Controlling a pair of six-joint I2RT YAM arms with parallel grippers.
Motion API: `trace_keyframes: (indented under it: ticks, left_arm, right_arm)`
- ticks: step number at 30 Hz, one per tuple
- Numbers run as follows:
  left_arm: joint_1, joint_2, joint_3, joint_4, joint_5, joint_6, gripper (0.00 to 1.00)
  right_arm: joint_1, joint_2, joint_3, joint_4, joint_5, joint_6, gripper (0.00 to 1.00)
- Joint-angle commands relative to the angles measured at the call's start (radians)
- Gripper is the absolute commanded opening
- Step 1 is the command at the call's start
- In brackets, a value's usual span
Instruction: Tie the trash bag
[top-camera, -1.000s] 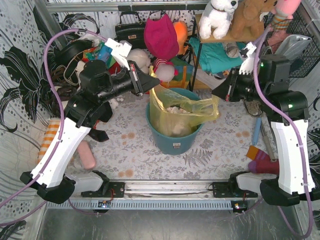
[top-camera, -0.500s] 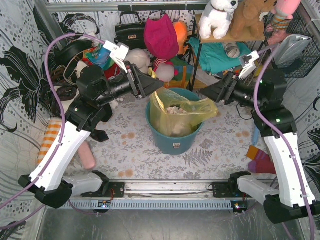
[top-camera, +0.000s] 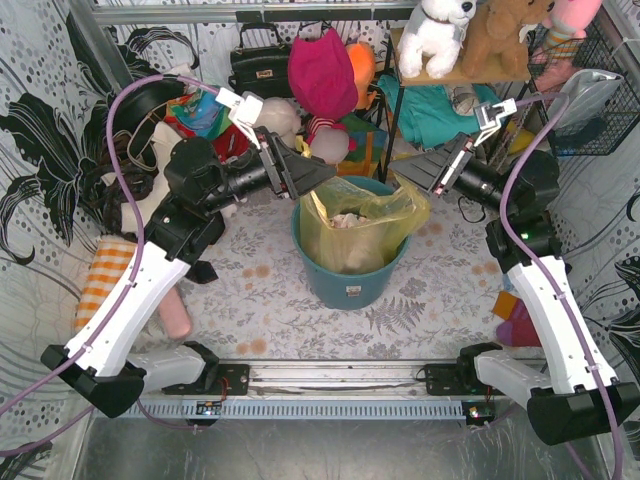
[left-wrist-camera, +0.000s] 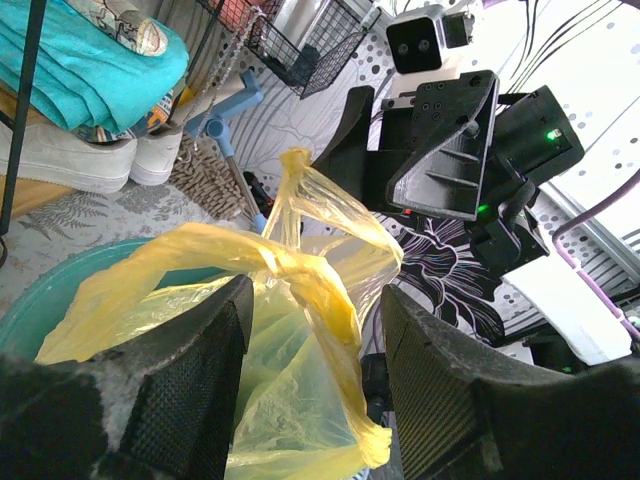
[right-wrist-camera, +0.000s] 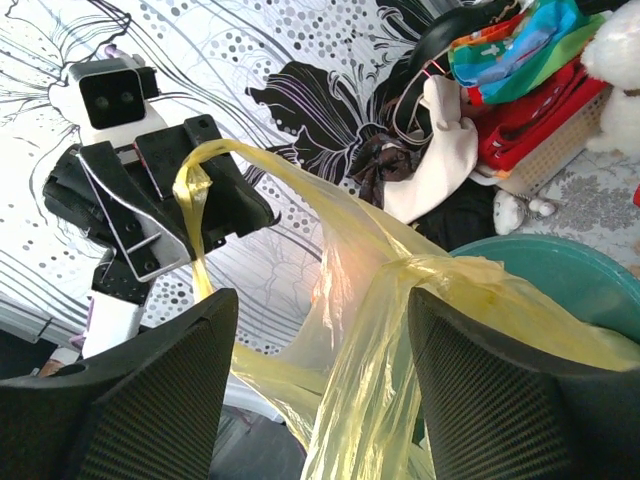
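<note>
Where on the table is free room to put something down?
Bare cloth lies between the teal bin and the near rail, and on both sides of the bin. The back, with bags and plush toys, is crowded.

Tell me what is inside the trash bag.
Crumpled white paper shows near the top of the trash bag. Its lower part sits in the teal bin, so anything deeper is hidden.

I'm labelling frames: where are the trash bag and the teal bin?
trash bag (top-camera: 372, 238): top external view, on its yellow side wall.
teal bin (top-camera: 330, 285): top external view, on its front outer wall.
</note>
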Motion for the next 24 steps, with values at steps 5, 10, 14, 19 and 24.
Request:
trace_keyframes:
  ticks: [5, 10, 14, 19, 24]
  left_arm:
    - [-0.005, -0.017, -0.01, 0.06, 0.016, -0.017, 0.63]
    - [-0.005, -0.029, -0.01, 0.029, 0.004, -0.007, 0.64]
    - [-0.005, -0.033, -0.015, 0.025, 0.004, -0.009, 0.64]
    - [-0.004, -0.029, -0.022, 0.014, 0.003, -0.01, 0.64]
    - [-0.005, -0.035, -0.024, 0.01, 0.003, -0.007, 0.64]
  right_arm:
    - [0.008, -0.021, 0.203, -0.507, 0.126, -0.274, 0.72]
    - [0.008, -0.018, 0.273, -0.726, 0.15, -0.357, 0.76]
    - [0.007, -0.011, 0.276, -0.758, 0.138, -0.365, 0.77]
    - [0.007, 0.009, 0.264, -0.762, 0.131, -0.364, 0.78]
    - [0.008, -0.026, 0.257, -0.699, 0.138, -0.341, 0.78]
